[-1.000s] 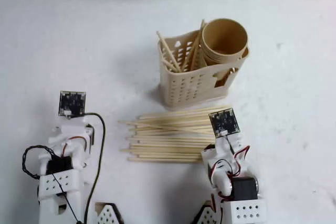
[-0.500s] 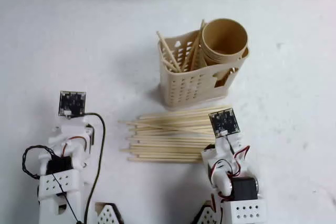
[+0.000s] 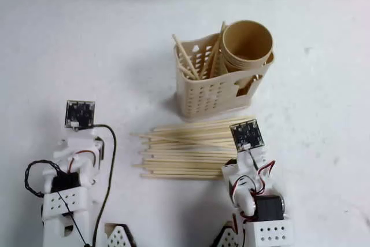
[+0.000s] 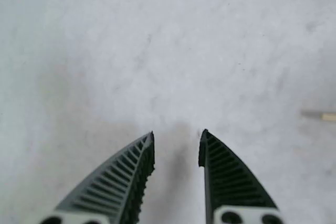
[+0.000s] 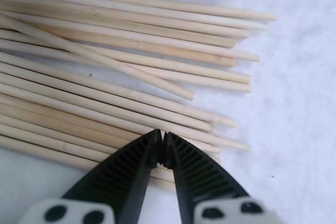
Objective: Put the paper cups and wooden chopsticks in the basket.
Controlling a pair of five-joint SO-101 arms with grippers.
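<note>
A: Paper cups (image 3: 247,41) sorted?
B: Looks so. Nested as one stack, upright in the basket (image 3: 214,99), in the compartment on the right of the high view.
A: And the wooden chopsticks?
B: Mostly not in. Counting only a few standing sticks (image 3: 186,57), tilted in the other compartment. Big pile (image 3: 185,151) lying flat on the table (image 3: 87,44) just in front of the basket, roughly parallel, one or two crossed over the rest. Calling it about halfway: cups done, bulk of the sticks to go.
A: Arm poses?
B: Right arm (image 3: 251,172) folded low at the pile's right end, wrist over the stick tips. Right gripper (image 5: 160,136) pointing down at the pile, jaws pinched together, tips touching or near enough, gripping nothing as far as visible. Needs opening before any grab, by my read.
A: Left?
B: Left arm (image 3: 72,166) folded low too, well apart from the pile, off its left end. Left gripper (image 4: 178,132) hanging over bare table, jaws parted a little, empty. One stick end (image 4: 328,115) off to the side, well apart from the jaws.
</note>
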